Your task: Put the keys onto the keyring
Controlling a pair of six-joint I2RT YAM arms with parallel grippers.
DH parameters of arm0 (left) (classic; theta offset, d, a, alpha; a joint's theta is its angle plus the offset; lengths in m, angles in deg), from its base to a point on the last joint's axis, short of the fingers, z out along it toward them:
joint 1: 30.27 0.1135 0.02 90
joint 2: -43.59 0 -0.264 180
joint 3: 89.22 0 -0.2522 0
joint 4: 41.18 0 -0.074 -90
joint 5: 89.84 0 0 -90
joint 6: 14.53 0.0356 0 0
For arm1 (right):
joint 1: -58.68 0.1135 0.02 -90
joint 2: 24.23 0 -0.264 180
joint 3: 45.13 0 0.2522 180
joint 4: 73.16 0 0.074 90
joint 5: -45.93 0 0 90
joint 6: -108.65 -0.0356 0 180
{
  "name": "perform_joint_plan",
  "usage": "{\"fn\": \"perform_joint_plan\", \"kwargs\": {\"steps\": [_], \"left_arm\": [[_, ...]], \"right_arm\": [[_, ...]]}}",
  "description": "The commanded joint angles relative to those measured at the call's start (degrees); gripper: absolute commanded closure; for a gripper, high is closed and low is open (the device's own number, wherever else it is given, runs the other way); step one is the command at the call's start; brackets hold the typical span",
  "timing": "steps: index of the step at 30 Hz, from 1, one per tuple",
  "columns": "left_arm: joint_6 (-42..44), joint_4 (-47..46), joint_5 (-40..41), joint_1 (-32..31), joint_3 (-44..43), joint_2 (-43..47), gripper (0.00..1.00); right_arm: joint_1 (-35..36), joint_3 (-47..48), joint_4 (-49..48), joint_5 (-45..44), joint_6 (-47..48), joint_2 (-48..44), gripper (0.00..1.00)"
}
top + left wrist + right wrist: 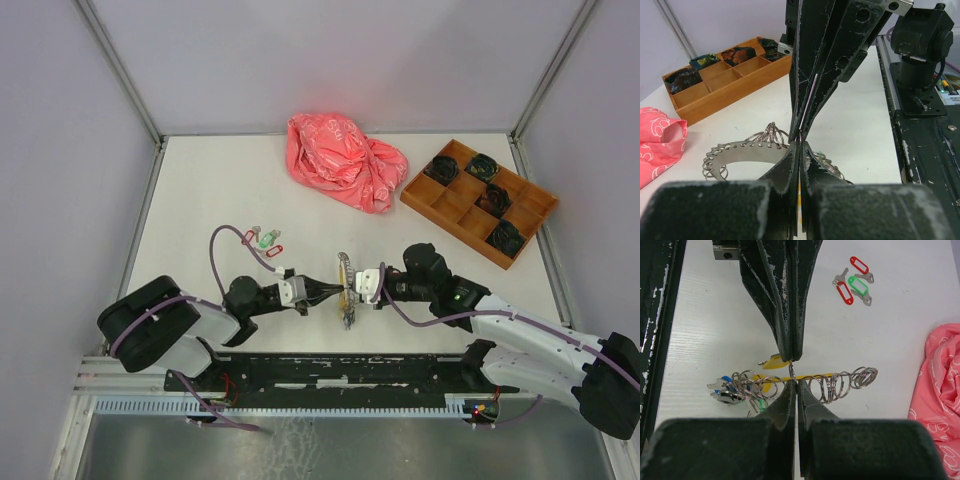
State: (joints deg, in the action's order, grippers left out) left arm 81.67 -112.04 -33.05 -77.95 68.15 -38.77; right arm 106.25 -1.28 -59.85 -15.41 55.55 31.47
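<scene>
A crumpled pink cloth lay at the back of the white table, beside a compartmented wooden tray. Near the front, the left gripper and right gripper met tip to tip, both clenched on the keyring between them. Threaded keys bunched at one end of the ring. Three loose keys with red and green tags lay apart, leftward.

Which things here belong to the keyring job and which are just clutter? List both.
Job: large thin silver metal keyring, pinched by the left gripper and right gripper; loose silver keys with red and green plastic tags.
Clutter: crumpled pink cloth; wooden compartment tray holding dark objects.
</scene>
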Motion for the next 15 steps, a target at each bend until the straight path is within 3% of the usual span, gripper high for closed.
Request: {"fn": "perform_joint_plan", "kwargs": {"steps": [1,15], "left_arm": [[-2.06,-6.24,-2.21,-0.35,-2.56,-0.84,0.97],[-3.1,-6.23,-0.63,-0.48,-3.08,-2.26,0.97]], "right_arm": [[0.6,0.98,-9.69,5.03,-1.22,-0.69,0.99],[0.59,0.84,-12.2,5.49,-3.1,-0.47,1.0]]}}
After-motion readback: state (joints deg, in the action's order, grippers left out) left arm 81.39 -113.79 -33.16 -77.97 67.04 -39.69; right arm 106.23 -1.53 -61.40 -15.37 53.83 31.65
